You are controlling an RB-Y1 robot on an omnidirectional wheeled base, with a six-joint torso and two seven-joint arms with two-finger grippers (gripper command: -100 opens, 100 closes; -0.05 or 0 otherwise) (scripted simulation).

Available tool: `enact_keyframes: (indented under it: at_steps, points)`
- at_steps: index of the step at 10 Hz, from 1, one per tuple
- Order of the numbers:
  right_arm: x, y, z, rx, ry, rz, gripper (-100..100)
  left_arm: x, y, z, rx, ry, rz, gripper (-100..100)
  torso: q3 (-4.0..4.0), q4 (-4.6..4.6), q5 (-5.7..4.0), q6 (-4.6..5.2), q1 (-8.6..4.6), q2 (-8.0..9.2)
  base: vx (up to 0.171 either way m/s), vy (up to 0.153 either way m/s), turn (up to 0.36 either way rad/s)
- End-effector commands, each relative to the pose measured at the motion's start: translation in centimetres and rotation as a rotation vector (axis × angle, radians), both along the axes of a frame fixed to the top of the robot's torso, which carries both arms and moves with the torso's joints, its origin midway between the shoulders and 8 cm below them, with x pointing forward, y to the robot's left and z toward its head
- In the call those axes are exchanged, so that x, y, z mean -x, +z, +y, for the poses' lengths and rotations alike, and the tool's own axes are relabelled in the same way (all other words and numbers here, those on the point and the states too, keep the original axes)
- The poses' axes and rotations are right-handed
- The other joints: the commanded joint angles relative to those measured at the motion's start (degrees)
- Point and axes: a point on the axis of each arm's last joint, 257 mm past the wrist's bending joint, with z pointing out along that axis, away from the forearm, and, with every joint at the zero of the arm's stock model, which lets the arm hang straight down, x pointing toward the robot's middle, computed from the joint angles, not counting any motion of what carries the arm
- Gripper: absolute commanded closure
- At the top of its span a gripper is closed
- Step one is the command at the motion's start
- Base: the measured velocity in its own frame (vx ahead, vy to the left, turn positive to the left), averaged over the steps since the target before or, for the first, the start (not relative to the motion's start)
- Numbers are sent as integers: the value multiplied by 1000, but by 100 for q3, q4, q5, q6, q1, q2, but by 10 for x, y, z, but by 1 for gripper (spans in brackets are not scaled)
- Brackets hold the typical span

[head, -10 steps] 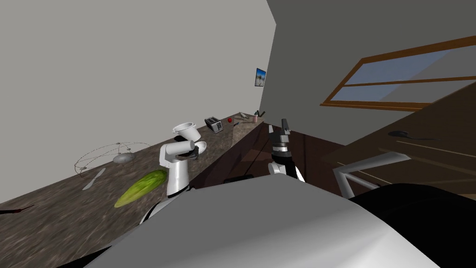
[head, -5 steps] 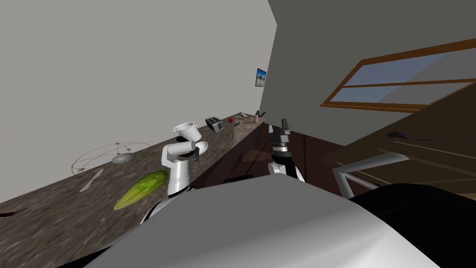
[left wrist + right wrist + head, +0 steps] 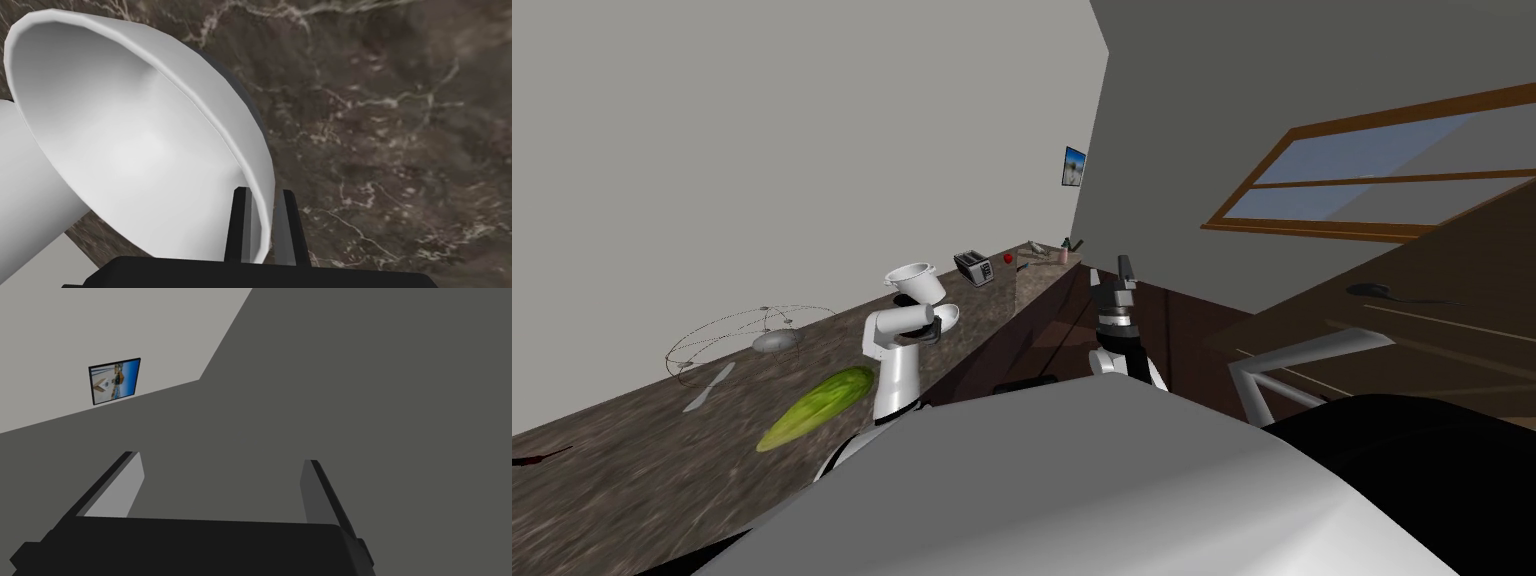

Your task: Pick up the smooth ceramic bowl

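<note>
Above the marbled counter [image 3: 390, 125], left jaws pinch the white bowl [image 3: 140, 145], apparently lifted; right jaws spread.

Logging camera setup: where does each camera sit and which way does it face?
Head view: on the head, slightly down along the marbled counter; both forearms, left tool, right tool show.
Left wrist view: on the left hand, facing the counter past the white bowl its tool pinches.
Right wrist view: on the right hand, facing off the counter; fingers open.
Head and left wrist share bowl, counter.
</note>
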Motion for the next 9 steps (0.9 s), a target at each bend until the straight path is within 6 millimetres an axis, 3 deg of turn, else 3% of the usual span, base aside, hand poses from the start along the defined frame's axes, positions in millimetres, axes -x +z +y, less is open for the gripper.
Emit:
enact_keyframes:
  at_steps: [1, 3, 4, 5, 8, 9]
  points:
    - [0, 0, 0, 0, 0, 0, 0, 0, 0, 0, 0, 0, 0, 100, 0, 0, 0, 0, 0, 0, 0, 0, 0]
    - [0, 0, 0, 0, 0, 0, 0, 0, 0, 0, 1, 1, 0, 100, 0, -1, 0, 1, 0, 0, 0, 0, 0]
    - [0, 0, 0, 0, 0, 0, 0, 0, 0, 0, 1, 1, 0, 0, 0, 0, -1, 2, 0, 0, 0, 0, 0]
    - [0, 0, 0, 0, 0, 0, 0, 3, 7, -1, 1, 1, 2, 100, 0, 0, 0, 2, 0, 0, -7, 2, -16]
    - [0, 0, 0, 0, 0, 0, 0, 5, 13, -2, 2, 2, 1, 100, 7, 5, -5, 3, -5, 9, -6, 0, -7]
    - [0, 0, 0, 0, 0, 0, 0, 6, 13, -2, 2, 3, 3, 0, 6, 5, -5, 3, -5, 8, 0, 0, 0]
